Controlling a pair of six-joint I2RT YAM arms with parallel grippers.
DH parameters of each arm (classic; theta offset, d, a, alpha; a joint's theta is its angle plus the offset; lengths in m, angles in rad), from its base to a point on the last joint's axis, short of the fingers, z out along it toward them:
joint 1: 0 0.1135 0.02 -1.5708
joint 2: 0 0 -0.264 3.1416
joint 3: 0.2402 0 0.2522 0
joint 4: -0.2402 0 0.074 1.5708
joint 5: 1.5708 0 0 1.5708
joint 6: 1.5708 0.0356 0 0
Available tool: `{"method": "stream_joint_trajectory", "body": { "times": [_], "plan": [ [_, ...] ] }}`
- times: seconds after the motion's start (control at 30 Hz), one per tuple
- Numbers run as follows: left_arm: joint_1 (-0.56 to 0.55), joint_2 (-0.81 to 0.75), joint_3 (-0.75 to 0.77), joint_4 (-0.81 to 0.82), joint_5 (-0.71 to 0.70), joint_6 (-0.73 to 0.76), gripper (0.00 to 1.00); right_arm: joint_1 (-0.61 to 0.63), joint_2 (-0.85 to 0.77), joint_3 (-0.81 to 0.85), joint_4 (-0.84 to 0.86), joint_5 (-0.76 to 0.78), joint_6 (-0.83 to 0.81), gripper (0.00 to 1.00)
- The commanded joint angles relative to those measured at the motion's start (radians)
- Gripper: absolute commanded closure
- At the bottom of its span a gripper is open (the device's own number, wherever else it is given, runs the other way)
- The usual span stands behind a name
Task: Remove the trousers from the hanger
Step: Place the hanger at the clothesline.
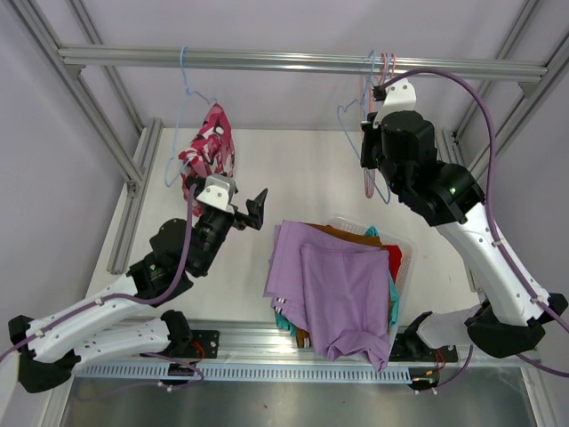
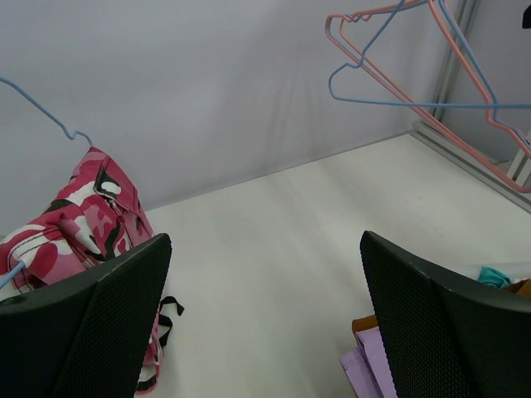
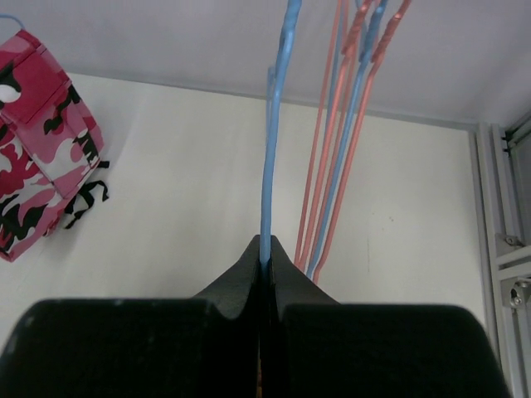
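Soft camouflage trousers (image 1: 211,147) looked light, floppy; I'd grab the bunched top. My left claw (image 2: 265,278) gaped; my right claw (image 3: 265,259) pinched a blue hanger (image 3: 276,124).

Directions follow the top view, with 12 o'clock away from the arm bases.

The rail (image 1: 267,60) spans the table (image 1: 293,178) at 12 o'clock. The loaded hanger (image 1: 184,80) hangs from the rail at 11 o'clock and carries the hung trousers (image 1: 209,147) above the table. The bare hangers (image 3: 347,124) hang from the rail at 1 o'clock. The gripped hanger (image 3: 276,124) is just left of them, clamped between the fingers of the right gripper (image 3: 264,264).

The basket (image 1: 347,221) stands on the table at 5 o'clock. The pile (image 1: 342,285) lies in it and drapes over its near rim.

The left gripper (image 1: 255,210), fingers apart, is at 11 o'clock of the pile and 5 o'clock of the hung trousers, touching neither.
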Motion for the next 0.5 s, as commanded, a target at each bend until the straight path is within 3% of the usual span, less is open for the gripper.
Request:
{"method": "stream_joint_trajectory", "body": {
  "times": [0.0, 0.23, 0.47],
  "plan": [
    [0.018, -0.005, -0.002, 0.022, 0.026, -0.026, 0.01, -0.034, 0.006, 0.064, 0.063, 0.008, -0.030, 1.00],
    [0.025, -0.004, 0.004, 0.012, 0.043, -0.037, 0.01, -0.083, 0.010, 0.084, 0.072, -0.023, -0.038, 1.00],
    [0.026, -0.002, 0.005, 0.008, 0.050, -0.039, 0.00, -0.153, 0.016, 0.004, 0.098, -0.101, -0.023, 1.00]
  ]
}}
